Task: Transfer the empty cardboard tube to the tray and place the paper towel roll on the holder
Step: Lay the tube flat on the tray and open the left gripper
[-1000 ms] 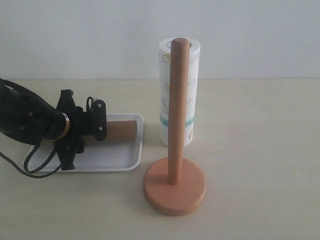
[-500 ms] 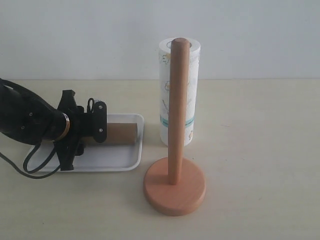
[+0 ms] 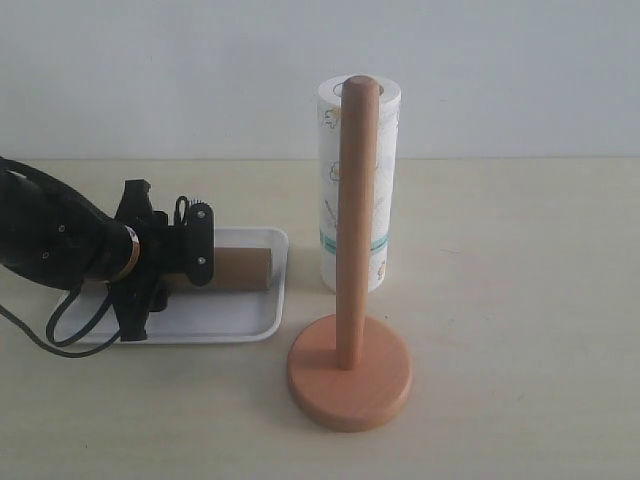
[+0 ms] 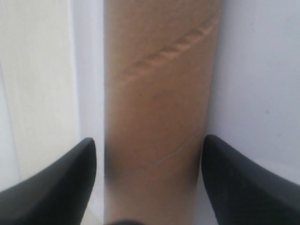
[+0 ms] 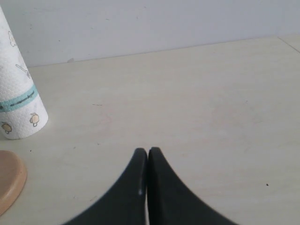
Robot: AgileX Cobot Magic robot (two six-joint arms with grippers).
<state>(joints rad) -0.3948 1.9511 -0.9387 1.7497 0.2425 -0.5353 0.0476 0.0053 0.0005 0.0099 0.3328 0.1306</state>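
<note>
The empty cardboard tube (image 3: 245, 265) is seen lying on its side inside the tray (image 3: 235, 325), along the tray's far rim, with its open end pointed toward the tray's right edge. The left hand (image 3: 203, 243) is held low over the tray at the tube's left part, and its black fingers (image 4: 65, 183) are spread to either side of the tube. In the left wrist view a thin strip of white tray is visible between one finger and the tube, so the tube is straddled, not clamped.

The holder (image 3: 350, 385) is set upright on the desk (image 3: 520, 300), just to the right of the tray, and its dowel is bare. The paper towel roll (image 3: 388, 150) is stood on end on the desk directly behind the holder, apart from its base, with the teal band near the lower end. In the exterior view the middle of the roll is crossed by the dowel.

The right hand (image 5: 147, 157) is shown only in the right wrist view: its two fingers are pressed together with nothing between them, above bare desk, with the roll and an edge of the holder's base off to one side.
</note>
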